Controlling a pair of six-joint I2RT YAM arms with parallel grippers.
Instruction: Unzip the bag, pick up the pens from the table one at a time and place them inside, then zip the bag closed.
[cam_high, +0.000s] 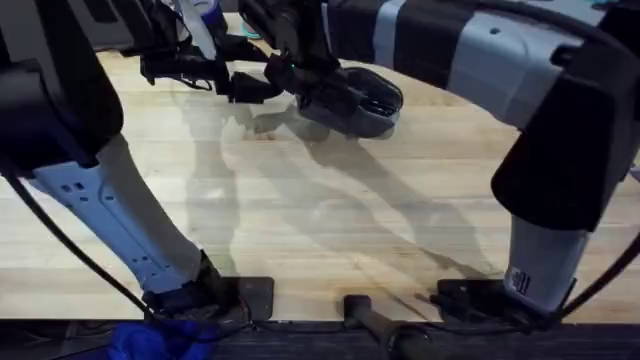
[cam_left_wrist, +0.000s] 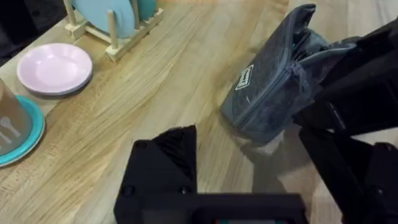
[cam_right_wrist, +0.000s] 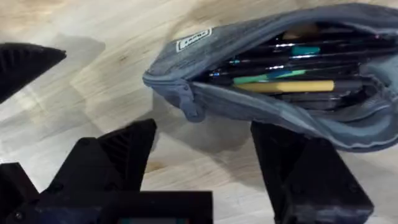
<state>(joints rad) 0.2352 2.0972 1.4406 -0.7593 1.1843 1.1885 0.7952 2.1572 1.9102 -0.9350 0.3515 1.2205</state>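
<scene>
The grey-blue bag (cam_high: 362, 103) lies unzipped at the far middle of the table (cam_high: 350, 220). Several pens (cam_right_wrist: 283, 62) lie inside it, in dark, teal, green and yellow. Its zipper pull (cam_right_wrist: 189, 104) hangs at the end that carries a small label. My right gripper (cam_right_wrist: 205, 134) is open just in front of the bag's open side, fingers (cam_right_wrist: 118, 162) wide apart and holding nothing. My left gripper (cam_left_wrist: 249, 140) is open too, close to the labelled end of the bag (cam_left_wrist: 273, 87). In the overhead view the left gripper (cam_high: 252, 88) and the right gripper (cam_high: 318, 92) meet beside the bag.
Left of the bag, the left wrist view shows a pink plate (cam_left_wrist: 55, 67), a wooden dish rack (cam_left_wrist: 118, 38) with light blue plates, and a brown cup on a teal plate (cam_left_wrist: 28, 134). Bare wood stretches from the bag to the arms' bases.
</scene>
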